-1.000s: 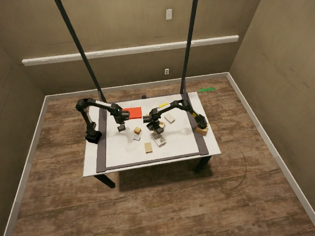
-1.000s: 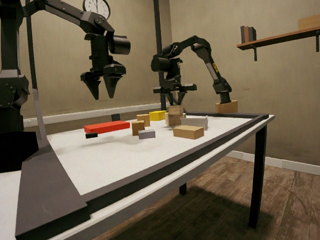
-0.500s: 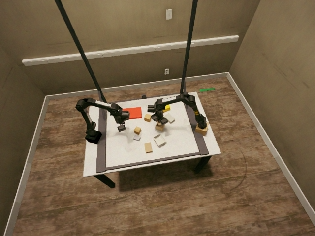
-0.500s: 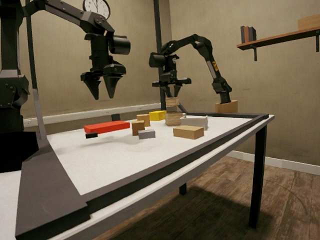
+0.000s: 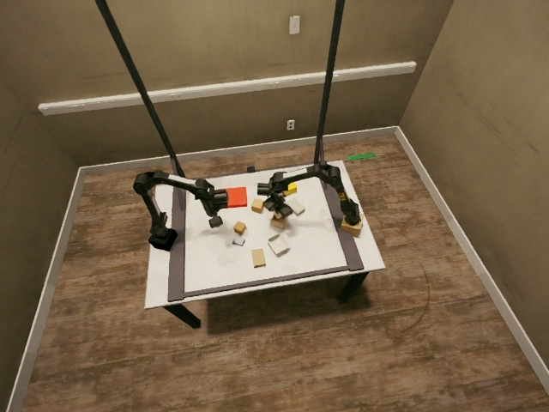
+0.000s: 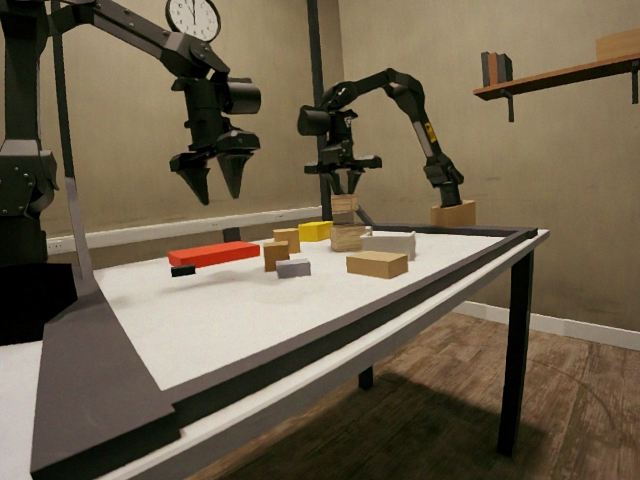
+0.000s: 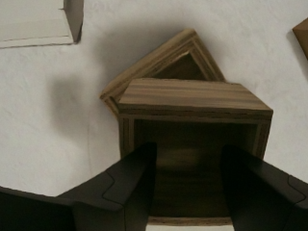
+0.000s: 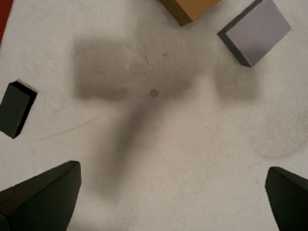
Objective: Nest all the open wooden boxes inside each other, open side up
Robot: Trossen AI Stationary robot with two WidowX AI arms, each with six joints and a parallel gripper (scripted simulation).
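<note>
My left gripper (image 6: 343,186) is spread inside a small striped wooden box (image 6: 344,202) and holds it in the air. The box hangs just above a larger striped wooden box (image 6: 347,237) that stands on the table with its open side up. In the left wrist view the held box (image 7: 192,148) sits around the fingers, and the larger box (image 7: 167,67) is turned at an angle under it. A white open box (image 5: 278,245) lies nearer the front. My right gripper (image 6: 214,188) is open and empty, high above the table's other half.
A red slab (image 6: 213,253), a small black block (image 6: 183,270), two tan cubes (image 6: 276,255) (image 6: 287,239), a grey block (image 6: 293,268), a yellow block (image 6: 315,230) and a flat tan block (image 6: 376,263) lie around. Another white piece (image 5: 296,206) lies behind the left gripper.
</note>
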